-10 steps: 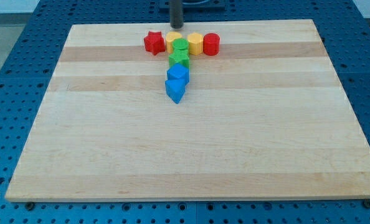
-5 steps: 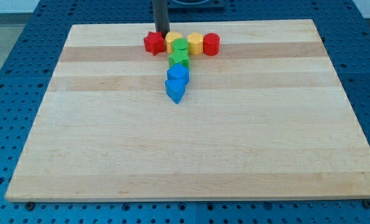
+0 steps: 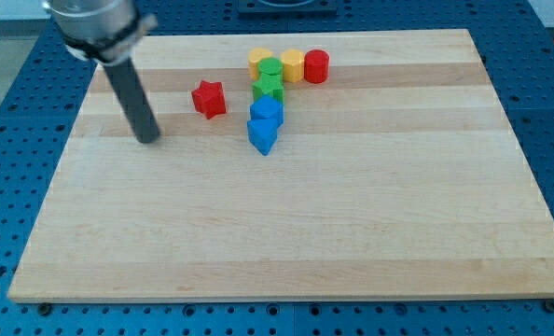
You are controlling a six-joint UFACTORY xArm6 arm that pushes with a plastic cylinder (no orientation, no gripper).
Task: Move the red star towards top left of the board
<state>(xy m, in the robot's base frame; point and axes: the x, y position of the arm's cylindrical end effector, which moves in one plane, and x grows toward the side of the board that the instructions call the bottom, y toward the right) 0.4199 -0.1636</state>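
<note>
Dark rod slants down from upper left; my tip (image 3: 149,140) on pale wooden board (image 3: 286,243), apart from small red star block (image 3: 208,98); no jaws; star's axis unclear

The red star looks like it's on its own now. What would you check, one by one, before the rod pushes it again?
1. Red star free of the other blocks: ok, it stands apart from the cluster to its right in the view.
2. My tip touching the star: not ok, it sits apart, to the star's left and a little below.
3. Tip on the correct side for a push to the top left: not ok, it should be at the star's lower right.
4. Path to the board's top left corner free of blocks: ok.
5. Green blocks and blue blocks out of the way: ok.
</note>
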